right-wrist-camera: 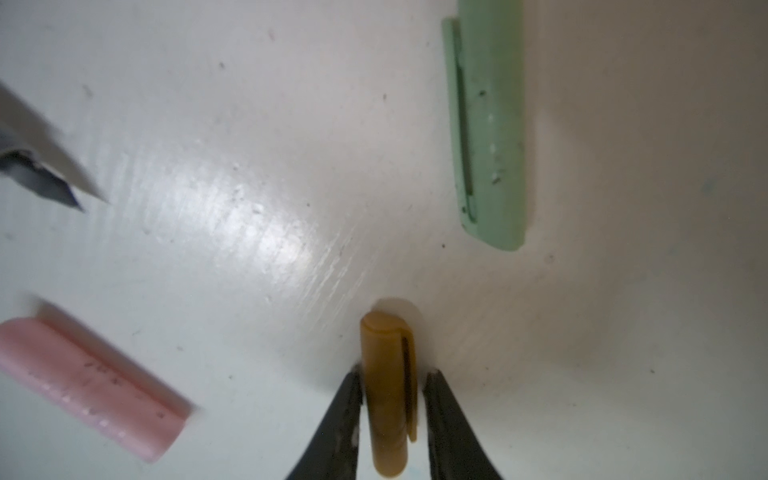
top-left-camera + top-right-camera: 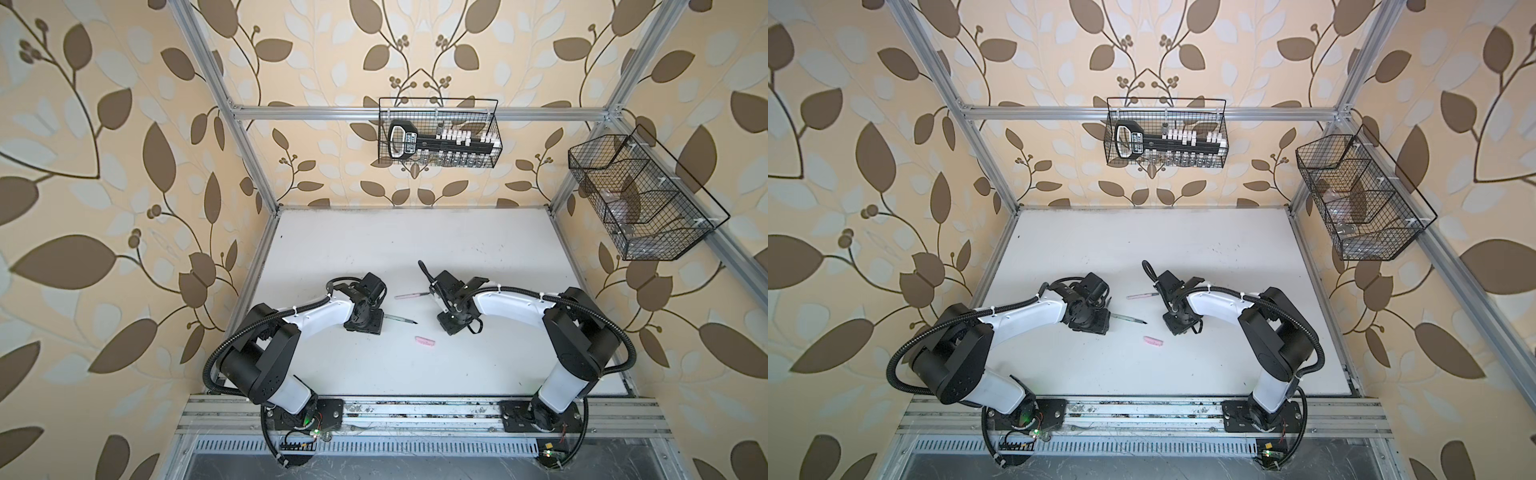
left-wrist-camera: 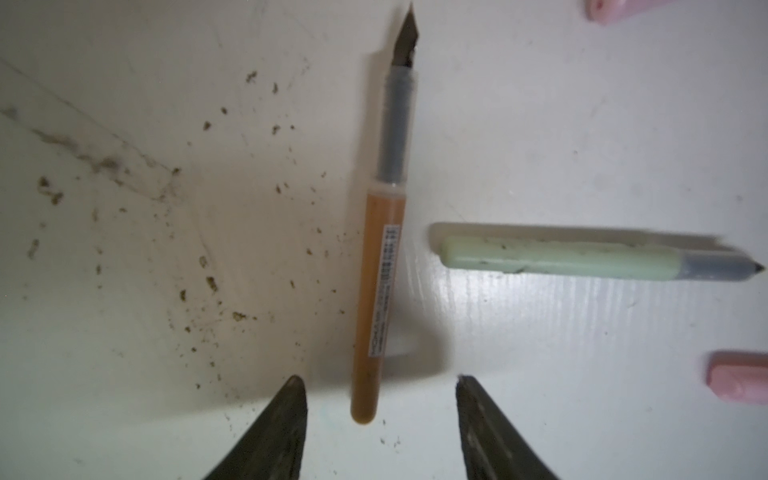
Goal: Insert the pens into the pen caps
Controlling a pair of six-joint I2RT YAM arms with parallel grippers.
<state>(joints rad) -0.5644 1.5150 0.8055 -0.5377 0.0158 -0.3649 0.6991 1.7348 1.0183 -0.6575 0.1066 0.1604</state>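
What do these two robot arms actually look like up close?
Both the left arm and right arm have glossy white shells between chunky black joints. A ribbed black cable loops along each, fastened with white ties. Each ends in two dark, tapered fingers, narrowing to thin tips. Black base plates bolt them to a metal rail.

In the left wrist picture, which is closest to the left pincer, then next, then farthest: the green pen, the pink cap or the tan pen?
From the left pincer:
1. Tan pen: blunt end between its open jaws.
2. Green pen: off to one side, crosswise to it.
3. Pink cap: same side, farther out, partly cut off.
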